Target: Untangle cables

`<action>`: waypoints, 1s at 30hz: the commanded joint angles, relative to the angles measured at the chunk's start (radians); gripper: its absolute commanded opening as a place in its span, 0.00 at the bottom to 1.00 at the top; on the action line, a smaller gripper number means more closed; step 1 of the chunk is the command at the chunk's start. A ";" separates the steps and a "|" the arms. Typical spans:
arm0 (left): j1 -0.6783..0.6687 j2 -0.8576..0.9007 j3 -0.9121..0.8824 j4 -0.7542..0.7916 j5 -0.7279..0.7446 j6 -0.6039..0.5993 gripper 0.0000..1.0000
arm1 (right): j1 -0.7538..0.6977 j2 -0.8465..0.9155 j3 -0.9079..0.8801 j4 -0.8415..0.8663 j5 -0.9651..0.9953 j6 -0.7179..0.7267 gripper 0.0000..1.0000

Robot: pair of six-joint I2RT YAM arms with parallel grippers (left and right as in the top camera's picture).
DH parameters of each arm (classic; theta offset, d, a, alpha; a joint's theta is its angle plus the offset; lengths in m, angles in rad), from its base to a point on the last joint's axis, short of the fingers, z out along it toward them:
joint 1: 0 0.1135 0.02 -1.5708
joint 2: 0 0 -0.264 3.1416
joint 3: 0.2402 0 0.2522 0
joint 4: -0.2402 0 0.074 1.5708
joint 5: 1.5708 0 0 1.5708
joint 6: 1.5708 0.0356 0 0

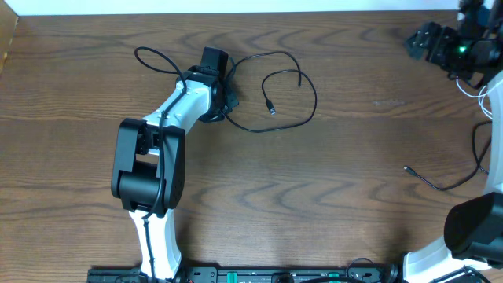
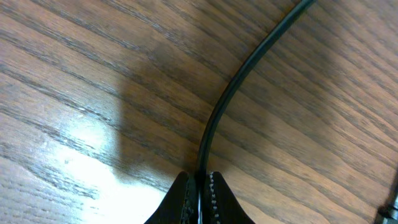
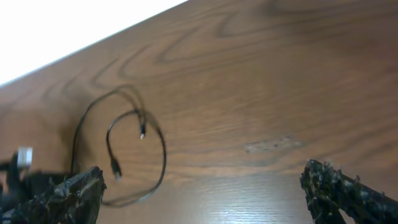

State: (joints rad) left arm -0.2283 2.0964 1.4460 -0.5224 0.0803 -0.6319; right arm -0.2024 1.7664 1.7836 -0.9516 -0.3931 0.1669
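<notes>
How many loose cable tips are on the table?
3. One tip and another lie inside the loop of the black cable beside the left gripper. A third lies near the right arm. Others may be hidden.

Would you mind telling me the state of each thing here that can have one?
left claw, shut on the black cable.
right claw, open and empty.
black cable, pinched at one spot, the rest lying in loose loops on the table.

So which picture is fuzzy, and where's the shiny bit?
Right wrist view: blurry, the black cable looks smeared, top-left corner washed out white. Left wrist view: sharp, with a bright shine on the table beside a dark shadow. Overhead: clear.
</notes>
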 commanded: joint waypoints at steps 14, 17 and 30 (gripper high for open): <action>0.001 -0.499 0.000 -0.002 0.175 -0.170 0.07 | 0.284 -0.008 0.002 0.003 -0.407 -0.460 0.91; 0.002 -0.544 0.000 -0.020 0.175 -0.248 0.08 | 0.323 -0.008 0.002 0.031 -0.501 -0.482 0.91; 0.002 -0.568 0.000 -0.021 0.343 -0.577 0.08 | 0.517 0.031 0.002 0.127 -0.568 -0.519 0.79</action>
State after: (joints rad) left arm -0.2283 1.5505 1.4422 -0.5453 0.3626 -1.0889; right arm 0.2916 1.7699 1.7836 -0.8330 -0.9295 -0.3340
